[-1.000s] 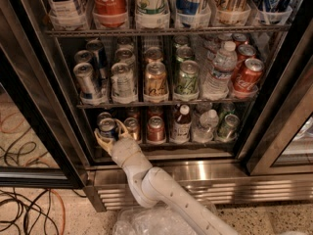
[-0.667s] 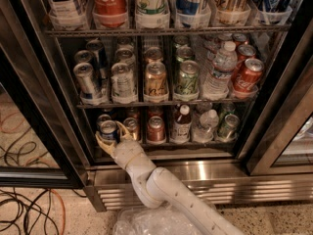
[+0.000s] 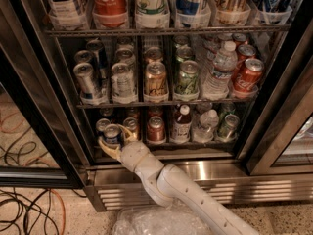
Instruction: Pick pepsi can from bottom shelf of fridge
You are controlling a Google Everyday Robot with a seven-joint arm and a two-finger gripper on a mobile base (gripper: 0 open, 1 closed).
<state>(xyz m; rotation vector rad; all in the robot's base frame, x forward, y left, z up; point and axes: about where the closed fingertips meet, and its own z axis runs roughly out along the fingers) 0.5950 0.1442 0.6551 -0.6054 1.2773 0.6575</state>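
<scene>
The pepsi can [image 3: 111, 133], blue with a silver top, stands at the front left of the bottom shelf [image 3: 195, 143] of the fridge [image 3: 220, 173]. My gripper [image 3: 115, 142] reaches in from below on its white arm. Its pale yellow fingers [image 3: 106, 150] sit on either side of the can and close against it. The can's lower half is hidden behind the gripper. A second silver-topped can [image 3: 102, 125] stands just behind it.
A bronze-gold can [image 3: 131, 127] and a red can [image 3: 156, 129] stand right of the pepsi can, then a red-capped bottle [image 3: 182, 124], a water bottle [image 3: 206, 125] and a green can [image 3: 228, 126]. The black door frame [image 3: 34, 121] is at left. Cables [image 3: 24, 204] and a plastic bag [image 3: 151, 222] lie on the floor.
The gripper and the pepsi can have shifted slightly right and toward the shelf's front edge. The can behind the pepsi can has slid forward; the other drinks have not moved.
</scene>
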